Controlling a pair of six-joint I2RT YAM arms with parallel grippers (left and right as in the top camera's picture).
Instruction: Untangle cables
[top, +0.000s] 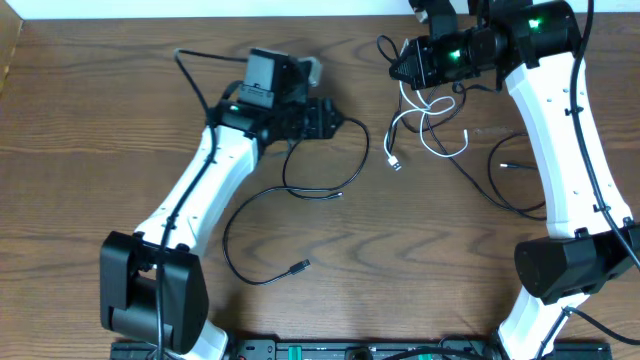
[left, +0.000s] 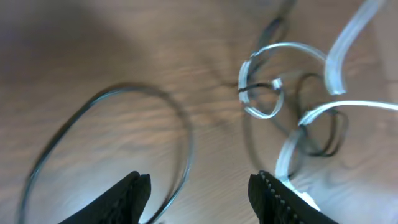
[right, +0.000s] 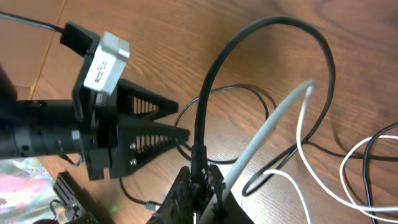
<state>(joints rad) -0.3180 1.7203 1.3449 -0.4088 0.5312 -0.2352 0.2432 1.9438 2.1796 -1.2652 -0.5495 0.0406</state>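
My right gripper (top: 399, 68) (right: 202, 185) is shut on a black cable (right: 214, 68) at the back of the table, lifting it; the cable arches up from the jaws. A white cable (top: 432, 128) (right: 268, 132) is held in the jaws too and hangs in loops, its plug (top: 395, 164) on the table. My left gripper (top: 338, 120) (left: 199, 186) is open and empty, well above the table, with a black cable loop (top: 345, 165) (left: 186, 134) lying between its fingers. The white loops (left: 264, 93) show ahead of it. Another black cable (top: 255, 275) lies in front.
A further black cable (top: 510, 195) curls by the right arm. The left gripper (right: 146, 134) shows in the right wrist view, close to the right jaws. The table's back edge (top: 200, 18) is near both grippers.
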